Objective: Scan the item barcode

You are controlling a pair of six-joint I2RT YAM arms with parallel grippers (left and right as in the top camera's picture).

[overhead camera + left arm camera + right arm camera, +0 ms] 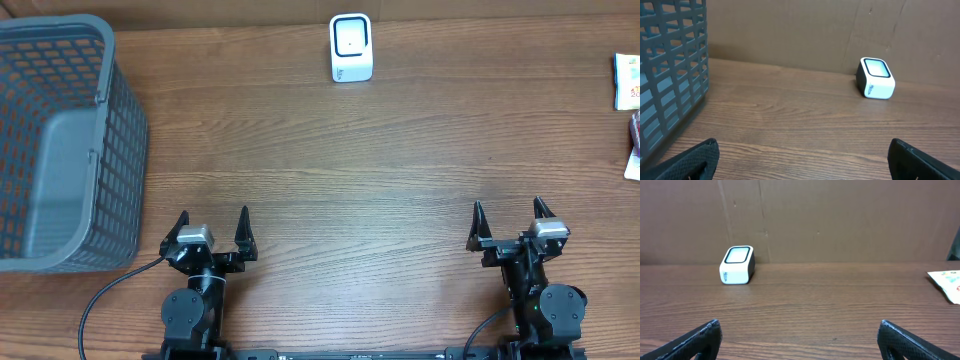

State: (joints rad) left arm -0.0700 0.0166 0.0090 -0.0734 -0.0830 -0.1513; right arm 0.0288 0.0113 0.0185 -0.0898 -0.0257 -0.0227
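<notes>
A small white barcode scanner with a dark window stands at the back middle of the wooden table; it also shows as the scanner in the left wrist view and the scanner in the right wrist view. A light packaged item lies at the far right edge, seen as a flat packet from the right wrist. My left gripper rests open at the front left, with nothing between its fingers. My right gripper stands open at the front right, also empty.
A grey plastic basket takes up the left side, its mesh wall close to the left gripper. Another package pokes in at the right edge. A cardboard wall backs the table.
</notes>
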